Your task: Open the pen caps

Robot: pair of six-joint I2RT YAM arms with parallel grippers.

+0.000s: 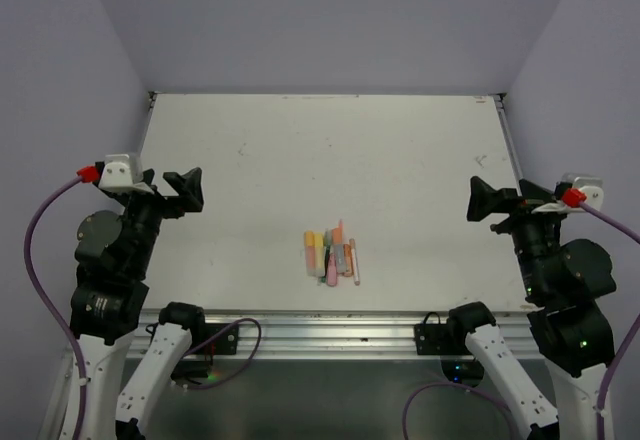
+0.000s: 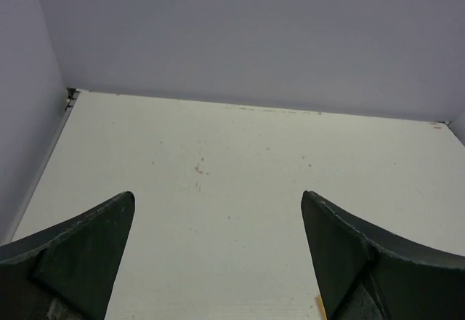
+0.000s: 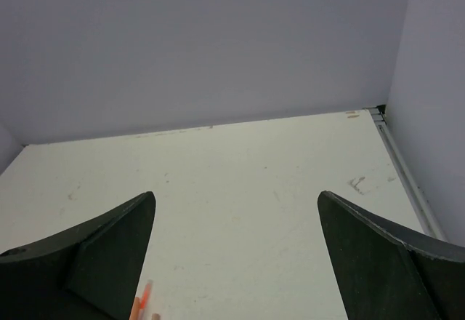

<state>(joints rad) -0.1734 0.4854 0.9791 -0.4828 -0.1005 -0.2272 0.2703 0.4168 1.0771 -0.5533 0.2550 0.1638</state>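
The pens [image 1: 331,256] lie in a tight bundle, side by side, near the front edge of the white surface [image 1: 300,150], about midway between the two arms. Orange, yellow, pink and green show among them. From above, the pen caps are too small to tell from the bodies.

Only the top view shows the whole bundle. The right wrist view catches just three pen ends [image 3: 145,300] at its lower edge, beside the left dark finger [image 3: 102,254]. The left wrist view gives only an orange speck [image 2: 317,302] by a finger [image 2: 349,262], too small to identify.

The left jaws and the right jaws both stand spread wide with nothing between them. Each hangs above a side edge of the surface, well apart from the pens.
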